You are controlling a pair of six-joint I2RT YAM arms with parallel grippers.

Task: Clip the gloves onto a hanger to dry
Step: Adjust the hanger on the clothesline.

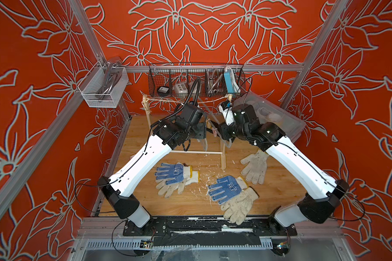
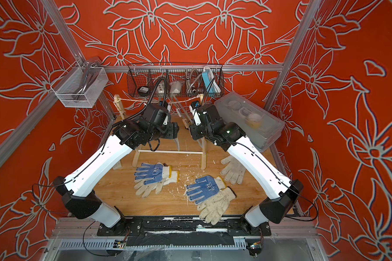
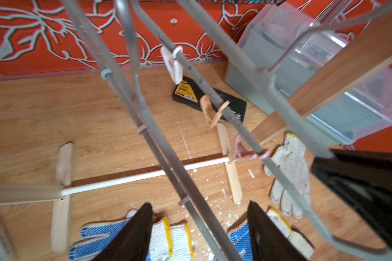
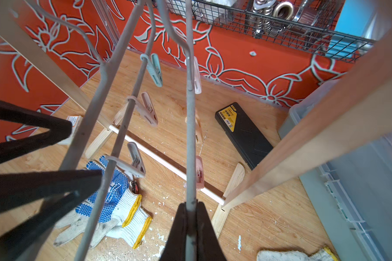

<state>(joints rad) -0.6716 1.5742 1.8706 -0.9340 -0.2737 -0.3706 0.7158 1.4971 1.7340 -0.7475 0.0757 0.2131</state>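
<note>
Five gloves (image 1: 226,188) lie unclipped toward the table's (image 1: 186,205) front edge. Right gripper (image 4: 191,206) clamps a hanger (image 4: 190,126) bar; left gripper (image 3: 199,228) gapes astride another. Likely hanger positioning; next needs one gripper freed for a glove.

No legible text anywhere

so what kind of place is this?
Probably a staged robot test cell, not a real laundry room: a bare aluminium frame hung with printed floral walls, and props over a wood tabletop: a clip hanger and gloves.
</note>
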